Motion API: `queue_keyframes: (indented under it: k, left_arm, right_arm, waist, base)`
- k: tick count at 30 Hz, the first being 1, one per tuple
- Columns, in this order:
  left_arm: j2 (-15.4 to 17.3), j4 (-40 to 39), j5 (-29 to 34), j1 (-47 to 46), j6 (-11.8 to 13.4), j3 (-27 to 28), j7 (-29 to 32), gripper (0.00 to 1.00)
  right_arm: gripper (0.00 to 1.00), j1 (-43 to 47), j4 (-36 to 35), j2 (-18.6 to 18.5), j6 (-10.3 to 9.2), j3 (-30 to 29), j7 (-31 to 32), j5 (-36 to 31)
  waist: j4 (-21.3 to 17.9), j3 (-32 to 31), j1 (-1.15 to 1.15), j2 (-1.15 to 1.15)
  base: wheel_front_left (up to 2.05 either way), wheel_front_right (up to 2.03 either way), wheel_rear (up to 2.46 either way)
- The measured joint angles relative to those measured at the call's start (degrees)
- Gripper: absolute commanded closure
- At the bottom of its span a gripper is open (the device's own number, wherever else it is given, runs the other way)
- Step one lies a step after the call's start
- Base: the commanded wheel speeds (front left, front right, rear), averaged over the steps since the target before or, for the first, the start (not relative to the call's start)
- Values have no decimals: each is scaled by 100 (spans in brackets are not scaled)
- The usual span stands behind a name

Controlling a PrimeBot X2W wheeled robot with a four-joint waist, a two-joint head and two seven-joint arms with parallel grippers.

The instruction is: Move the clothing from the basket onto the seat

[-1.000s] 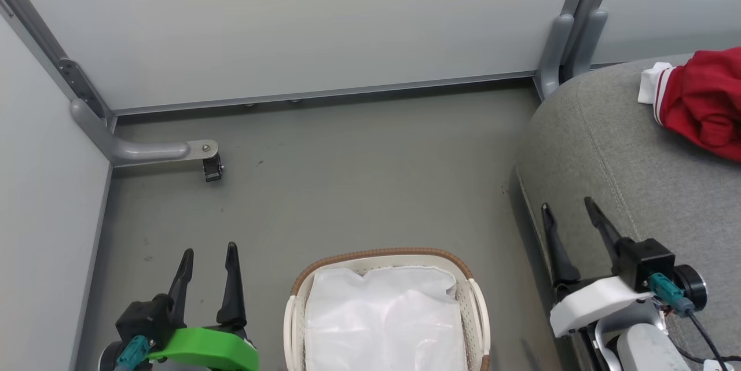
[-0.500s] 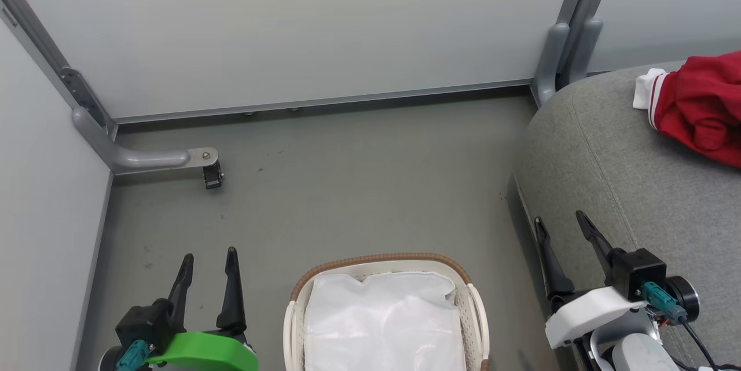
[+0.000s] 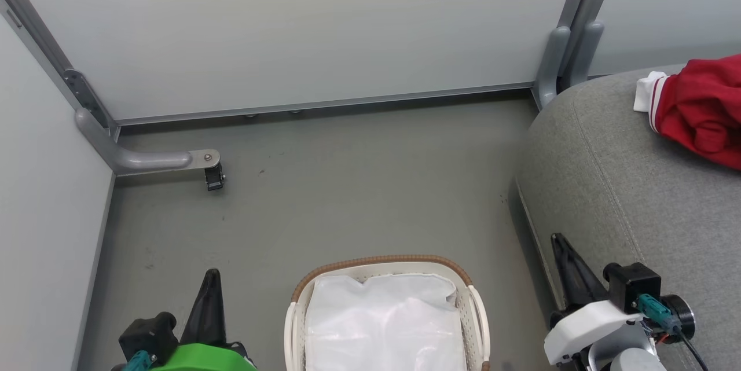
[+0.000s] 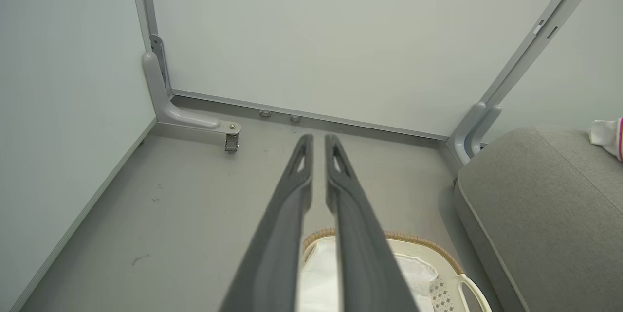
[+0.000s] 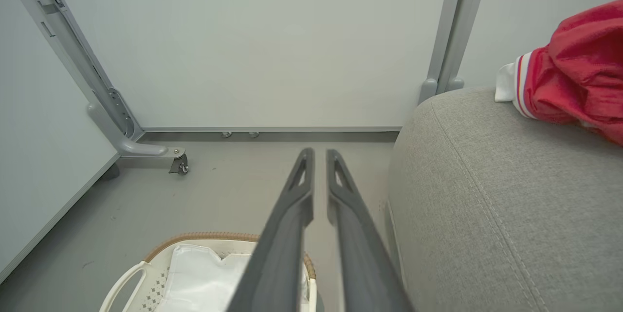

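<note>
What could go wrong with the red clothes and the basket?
The clothing lies near the rounded corner of the seat, so it might slip off towards the floor. The white liner covers the inside of the basket, so a garment underneath could be missed; the pictures cannot tell. The right end effector, shut, sits close to the seat's side and might rub it when it moves.

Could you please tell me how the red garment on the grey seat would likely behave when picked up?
Probably floppy: the red garment lies crumpled in soft folds on the seat, so it should drape and sag from any pinch. Likely light for its bulk, being thin-looking fabric. It seems unlikely to roll or break, though its white cuff may dangle.
</note>
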Motion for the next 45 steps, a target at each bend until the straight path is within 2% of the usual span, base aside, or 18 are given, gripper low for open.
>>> queue_keyframes:
  k: [21,45]
  left_arm:
    - [-1,-69,-1875,-39,-35,278,557,100]
    - [0,-180,-3577,-220,-102,581,1055,100]
  right_arm:
    - [100,28,-64,4,-1,-243,561,2175]
    - [100,3,-172,-1,-1,-474,1061,4173]
  waist:
    - [-72,-28,0,0]
    - [-154,-59,0,0]
  base:
    - [0,0,0]
    - [0,0,0]
